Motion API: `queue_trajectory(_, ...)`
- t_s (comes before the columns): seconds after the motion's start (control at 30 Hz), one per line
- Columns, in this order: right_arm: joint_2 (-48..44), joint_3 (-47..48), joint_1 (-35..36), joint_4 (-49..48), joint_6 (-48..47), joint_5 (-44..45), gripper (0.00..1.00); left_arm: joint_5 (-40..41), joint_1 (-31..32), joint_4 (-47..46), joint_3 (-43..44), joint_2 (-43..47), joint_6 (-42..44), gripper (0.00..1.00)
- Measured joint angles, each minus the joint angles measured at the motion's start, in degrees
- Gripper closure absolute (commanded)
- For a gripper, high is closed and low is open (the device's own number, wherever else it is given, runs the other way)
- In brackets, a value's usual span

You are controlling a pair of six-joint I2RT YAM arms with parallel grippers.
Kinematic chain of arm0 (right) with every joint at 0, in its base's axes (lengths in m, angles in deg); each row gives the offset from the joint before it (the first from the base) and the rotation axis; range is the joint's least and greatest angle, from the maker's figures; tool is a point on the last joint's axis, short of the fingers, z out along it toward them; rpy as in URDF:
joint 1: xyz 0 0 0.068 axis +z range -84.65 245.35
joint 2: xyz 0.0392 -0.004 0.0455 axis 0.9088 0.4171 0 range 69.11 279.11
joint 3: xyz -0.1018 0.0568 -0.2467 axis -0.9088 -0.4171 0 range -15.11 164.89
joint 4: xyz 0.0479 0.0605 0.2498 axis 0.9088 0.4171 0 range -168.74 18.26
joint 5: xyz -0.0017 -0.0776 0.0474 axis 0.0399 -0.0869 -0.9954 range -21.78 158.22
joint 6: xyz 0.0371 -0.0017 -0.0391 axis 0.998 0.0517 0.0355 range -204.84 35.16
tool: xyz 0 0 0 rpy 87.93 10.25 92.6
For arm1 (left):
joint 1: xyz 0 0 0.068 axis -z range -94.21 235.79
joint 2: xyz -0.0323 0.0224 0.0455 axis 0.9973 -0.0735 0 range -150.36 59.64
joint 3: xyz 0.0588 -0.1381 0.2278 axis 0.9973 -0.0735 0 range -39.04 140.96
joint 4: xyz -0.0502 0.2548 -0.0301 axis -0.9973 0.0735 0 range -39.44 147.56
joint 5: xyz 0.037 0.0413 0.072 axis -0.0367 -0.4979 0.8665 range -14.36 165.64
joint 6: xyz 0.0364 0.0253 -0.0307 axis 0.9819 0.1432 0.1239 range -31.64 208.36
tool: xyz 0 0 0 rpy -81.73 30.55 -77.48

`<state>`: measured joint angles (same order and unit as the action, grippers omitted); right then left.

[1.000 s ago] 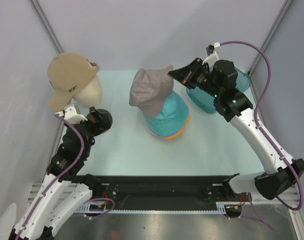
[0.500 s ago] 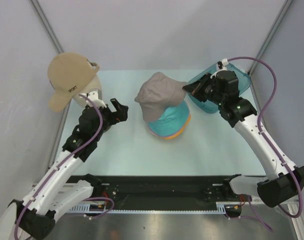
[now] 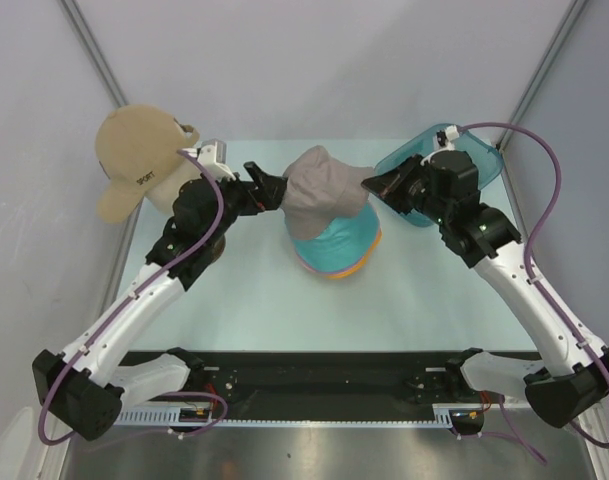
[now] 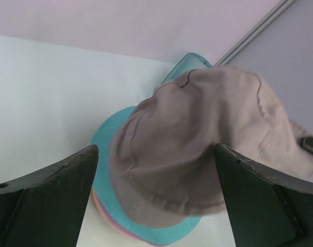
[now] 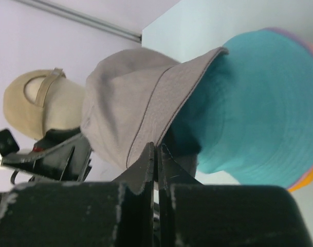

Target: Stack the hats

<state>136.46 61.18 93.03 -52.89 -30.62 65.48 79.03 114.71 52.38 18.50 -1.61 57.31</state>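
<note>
Grey hat [image 3: 322, 188] at frame centre, held in the air above teal hat [image 3: 341, 238] on the surface [image 3: 424, 290], right claw [image 3: 369, 186] pinched shut on its brim — left claw [image 3: 272, 190] spread wide, empty, just left of it.

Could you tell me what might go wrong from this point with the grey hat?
The grey-taupe cloth hat hangs above the teal bucket hat, pinched at its brim by the shut right gripper; released now, it may land askew. The open left gripper beside it could shove the grey hat sideways.
</note>
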Motion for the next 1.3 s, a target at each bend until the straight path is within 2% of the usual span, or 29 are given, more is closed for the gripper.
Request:
queue_trajectory(0.27,-1.66,-0.20,7.37,-0.44,4.09,5.49,1.00,-3.23,0.33,-2.21,0.63,-3.34,-1.44,0.00)
queue_trajectory(0.47,-2.12,-0.57,9.35,0.57,4.72,9.25,1.00,-4.26,0.44,-2.71,0.66,-4.00,-1.51,0.00)
queue_trajectory(0.77,-8.04,-8.98,5.16,4.22,2.40,14.95,1.00,-5.31,0.94,-2.51,2.08,-4.31,-1.49,0.00)
queue_trajectory(1.1,-2.10,-15.28,-1.25,2.08,-3.69,11.47,1.00,-2.27,0.96,1.22,3.65,-0.20,-1.92,0.00)
queue_trajectory(1.3,-1.31,-15.32,-1.55,0.98,-4.39,9.05,1.00,-2.12,0.76,2.21,-3.13,4.98,-5.29,0.05)
